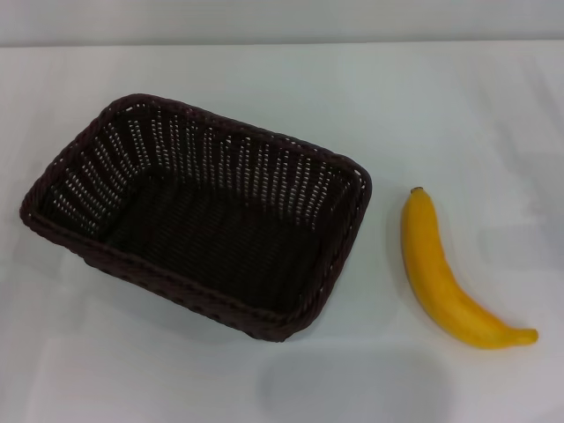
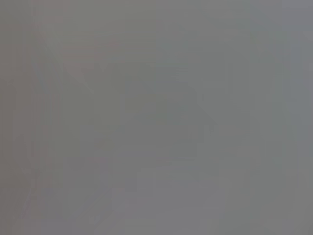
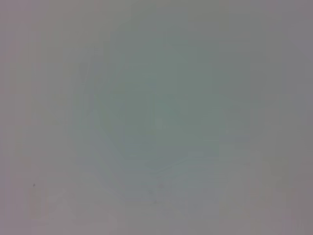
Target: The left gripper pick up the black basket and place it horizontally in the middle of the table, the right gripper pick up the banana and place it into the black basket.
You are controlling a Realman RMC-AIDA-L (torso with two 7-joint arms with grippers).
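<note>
The black basket stands upright on the white table, left of centre in the head view, turned at a slant with its open top up and nothing inside. The yellow banana lies flat on the table to the basket's right, stem tip toward the far side, clear of the basket's rim. Neither gripper nor arm shows in the head view. Both wrist views show only a plain grey surface with no fingers and no objects.
The table's far edge runs across the top of the head view, with a pale wall behind it. Bare tabletop lies in front of and behind the basket and banana.
</note>
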